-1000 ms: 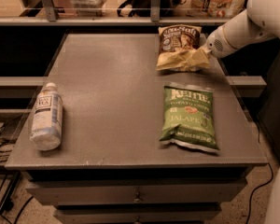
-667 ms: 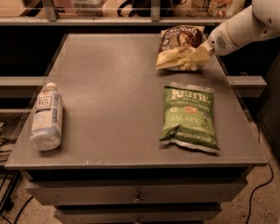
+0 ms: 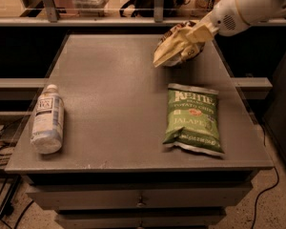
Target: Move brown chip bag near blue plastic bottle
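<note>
Gripper (image 3: 164,56): cream-coloured, at the far right of the surface (image 3: 114,80), on a white arm (image 3: 250,6) reaching in from the upper right. Jaws closed on the brown chip bag (image 3: 194,50).

Brown chip bag: crumpled, held tilted, raised a little above the surface near its far right corner.

Green chip bag (image 3: 193,119): lying flat, label up, on the right side, nearer the front than the held bag.

Bottle (image 3: 46,119): clear plastic with a white label, lying on its side at the front left edge, well apart from both bags.
</note>
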`<act>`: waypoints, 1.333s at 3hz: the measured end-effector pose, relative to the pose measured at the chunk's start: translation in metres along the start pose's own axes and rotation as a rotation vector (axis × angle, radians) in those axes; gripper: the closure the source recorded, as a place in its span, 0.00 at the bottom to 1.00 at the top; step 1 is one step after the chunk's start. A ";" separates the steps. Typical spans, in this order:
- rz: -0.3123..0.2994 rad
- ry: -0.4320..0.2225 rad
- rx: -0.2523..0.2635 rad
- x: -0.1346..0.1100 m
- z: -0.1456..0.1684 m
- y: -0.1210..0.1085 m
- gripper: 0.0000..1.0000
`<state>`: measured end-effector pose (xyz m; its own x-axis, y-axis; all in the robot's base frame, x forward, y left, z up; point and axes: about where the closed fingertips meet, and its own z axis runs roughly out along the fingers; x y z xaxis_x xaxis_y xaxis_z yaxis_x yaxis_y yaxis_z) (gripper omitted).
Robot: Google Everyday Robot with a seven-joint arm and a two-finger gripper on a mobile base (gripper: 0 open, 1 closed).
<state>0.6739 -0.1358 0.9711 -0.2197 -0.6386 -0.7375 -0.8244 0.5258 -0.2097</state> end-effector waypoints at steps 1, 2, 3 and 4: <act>-0.179 -0.088 -0.050 -0.051 -0.025 0.046 1.00; -0.178 -0.088 -0.050 -0.051 -0.025 0.046 1.00; -0.199 -0.088 -0.093 -0.054 -0.013 0.066 1.00; -0.210 -0.113 -0.143 -0.064 0.000 0.100 1.00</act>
<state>0.6054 -0.0419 0.9969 0.0171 -0.6540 -0.7563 -0.9125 0.2989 -0.2791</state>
